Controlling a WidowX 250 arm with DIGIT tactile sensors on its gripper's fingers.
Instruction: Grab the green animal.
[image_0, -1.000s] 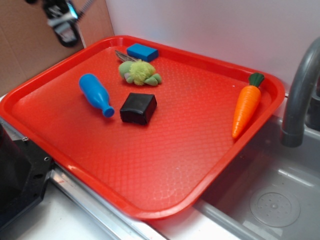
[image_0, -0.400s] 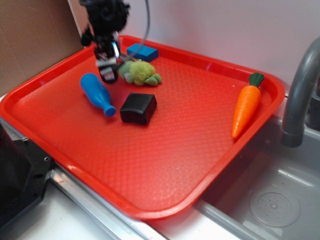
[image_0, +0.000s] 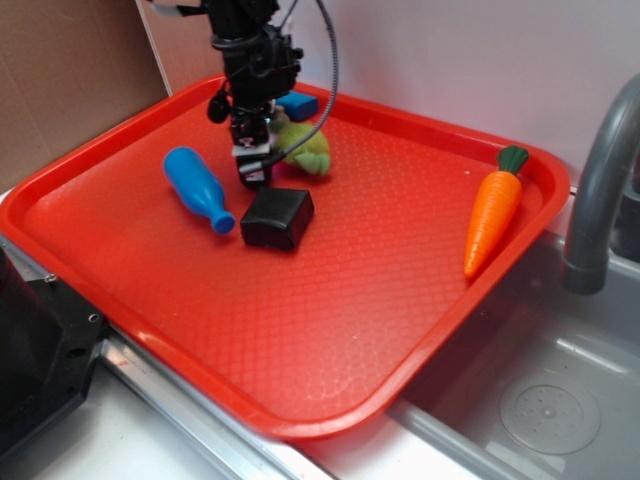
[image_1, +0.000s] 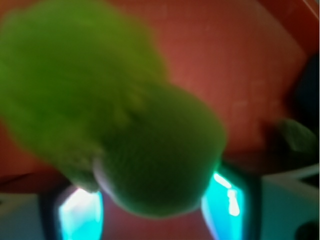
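The green animal (image_0: 308, 150), a fuzzy yellow-green plush, lies at the back of the red tray (image_0: 350, 330) and is partly hidden behind my gripper (image_0: 255, 168). The gripper is lowered onto the plush's left side, just behind the black block (image_0: 277, 216). In the wrist view the green animal (image_1: 125, 115) fills most of the frame, blurred and very close. Its lower end sits between the two cyan-lit fingers of the gripper (image_1: 152, 215). The jaws stand apart on either side of the plush. I cannot tell whether the pads touch it.
A blue bottle (image_0: 198, 188) lies left of the gripper. A blue block (image_0: 303, 104) sits behind it at the tray's back rim. An orange carrot (image_0: 492, 215) lies at the tray's right edge. A grey faucet (image_0: 600, 180) and sink (image_0: 545, 405) are at right, a cardboard wall (image_0: 60, 80) at left.
The gripper has come down from the upper left and moved right, from above the blue bottle to over the green animal, now covering its left part.
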